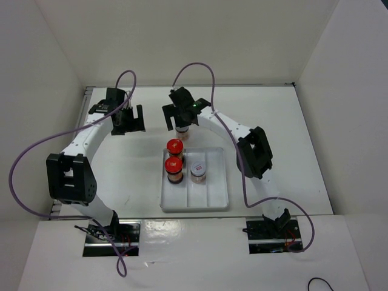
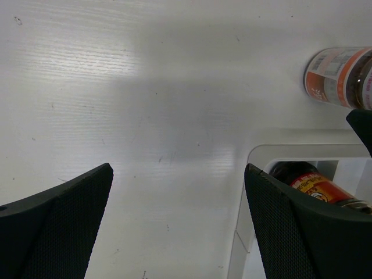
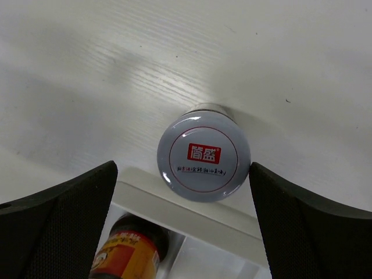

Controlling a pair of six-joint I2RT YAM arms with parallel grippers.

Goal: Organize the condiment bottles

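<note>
Table (image 1: 291,151): white, walled by white panels, with both arms reaching out over it.
Tray (image 1: 209,197): white, split into long compartments, lying mid-table ahead of the arm bases.
Left gripper (image 1: 128,121): over bare table just left of the tray's far corner; its fingers (image 2: 70,215) are spread wide with nothing between them.
Right gripper (image 1: 180,120): at the tray's far rim, fingers spread to either side of the outside jar. One finger is close beside the lid and the other stands apart, so nothing is pinched.
Far red-lidded jar (image 1: 174,146): upright in the tray's left compartment.
Near red-lidded jar (image 1: 173,165): upright in the same compartment, just in front of the far one.
Tray white-lidded jar (image 1: 198,168): upright in the middle compartment, beside the near red-lidded jar.
Outside jar (image 3: 203,156): white-lidded and upright on the table, just beyond the tray's far rim.
</note>
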